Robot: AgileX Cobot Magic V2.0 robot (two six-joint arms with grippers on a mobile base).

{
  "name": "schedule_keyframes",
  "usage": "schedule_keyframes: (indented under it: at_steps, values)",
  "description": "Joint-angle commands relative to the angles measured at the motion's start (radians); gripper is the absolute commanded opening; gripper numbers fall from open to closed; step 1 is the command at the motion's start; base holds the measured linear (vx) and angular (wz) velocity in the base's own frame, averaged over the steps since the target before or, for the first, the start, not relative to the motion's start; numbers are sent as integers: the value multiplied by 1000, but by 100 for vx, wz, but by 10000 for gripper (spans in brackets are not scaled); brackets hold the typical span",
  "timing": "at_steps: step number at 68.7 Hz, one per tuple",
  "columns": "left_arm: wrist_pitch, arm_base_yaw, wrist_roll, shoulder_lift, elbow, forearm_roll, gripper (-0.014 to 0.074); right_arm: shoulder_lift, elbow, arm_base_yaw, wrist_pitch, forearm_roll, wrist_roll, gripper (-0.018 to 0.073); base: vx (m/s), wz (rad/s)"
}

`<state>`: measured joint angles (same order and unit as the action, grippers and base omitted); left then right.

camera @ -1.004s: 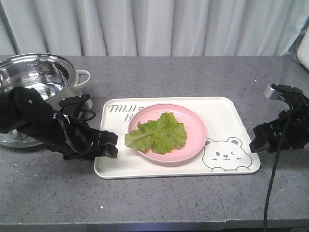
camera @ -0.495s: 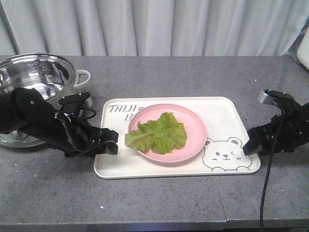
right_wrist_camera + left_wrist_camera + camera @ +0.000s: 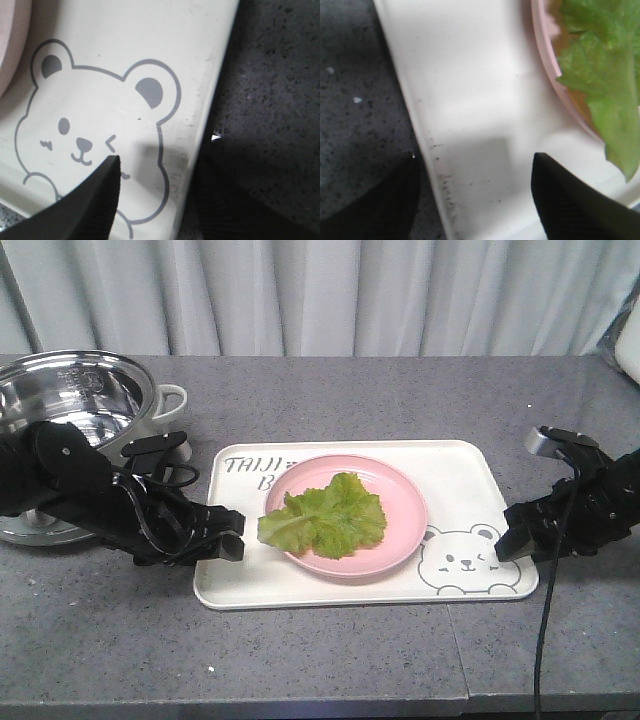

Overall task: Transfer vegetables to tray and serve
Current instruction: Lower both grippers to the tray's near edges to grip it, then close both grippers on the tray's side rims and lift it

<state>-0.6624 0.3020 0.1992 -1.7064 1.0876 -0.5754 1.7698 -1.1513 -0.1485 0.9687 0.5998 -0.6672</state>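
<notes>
My left gripper, at the bottom of its wrist view, stands wide, with one finger over the grey table and the other over the tray, astride the tray's left rim. My right gripper is spread the same way across the right rim, beside the bear drawing. I cannot tell whether either touches the rim. In the front view the lettuce leaf lies on the pink plate at the tray's centre, and a steel pot sits at upper left.
</notes>
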Motion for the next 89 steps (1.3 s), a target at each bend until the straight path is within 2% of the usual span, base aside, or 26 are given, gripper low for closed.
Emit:
schedule_keyframes:
  at_steps: [1, 11, 21, 46, 57, 77, 89]
  values:
    - [-7, 4, -2, 36, 22, -25, 460, -24, -22, -2, 12, 15, 4, 334, 0, 0]
    - [-7, 4, -2, 36, 22, -25, 456, -25, -22, -2, 17, 14, 6, 279, 0, 0]
    - [-6, 4, -2, 36, 22, -25, 402, -25, -22, -2, 17, 14, 7, 183, 0, 0]
    - [-6, 4, -2, 36, 22, -24, 119, -25, -22, -2, 27, 14, 7, -13, 0, 0]
    - [-8, 4, -2, 36, 22, -24, -9, -31, -22, -2, 43, 25, 14, -8, 0, 0]
    - [-23, 3, -2, 66, 23, -20, -7, -95, -18, -2, 83, 25, 71, -4, 0, 0]
    - [-44, 3, -4, 150, 23, 23, -7, -182, -13, -2, 89, 31, 87, -4, 0, 0]
